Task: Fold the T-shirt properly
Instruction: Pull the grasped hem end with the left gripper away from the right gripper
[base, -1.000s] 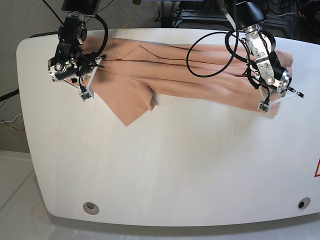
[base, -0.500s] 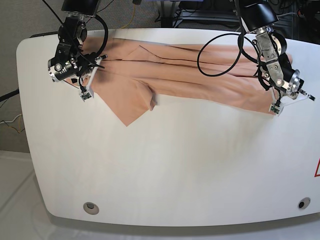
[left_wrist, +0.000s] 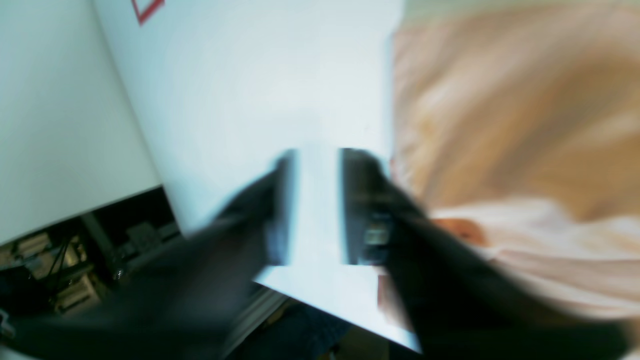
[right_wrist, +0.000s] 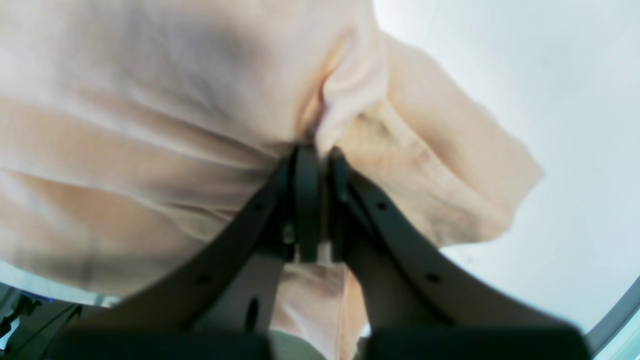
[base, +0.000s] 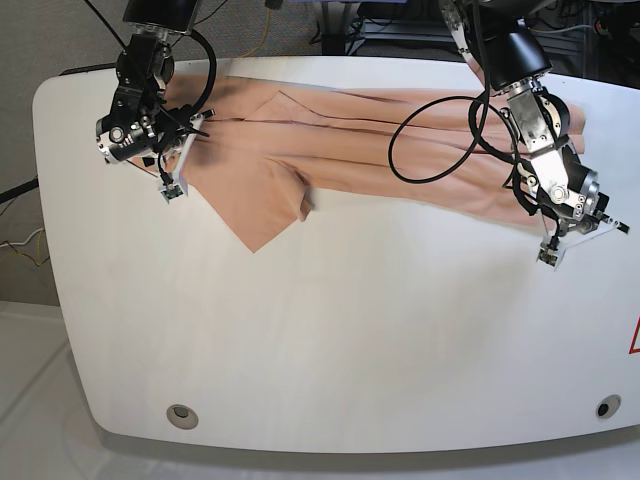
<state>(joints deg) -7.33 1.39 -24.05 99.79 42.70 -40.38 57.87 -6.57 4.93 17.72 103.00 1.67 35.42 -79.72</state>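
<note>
The soft peach cotton T-shirt lies stretched across the white bench toward twelve o'clock. The right pincer clamps its nine-o'clock edge; the left pincer, parted and empty, sits at three o'clock. It likely needs a fresh grasp before folding.

The T-shirt is soft, thin, matt peach cloth, creased in folds. Beneath it the table is smooth, faintly glossy white. The right gripper's fingers look like matt black plastic.
</note>
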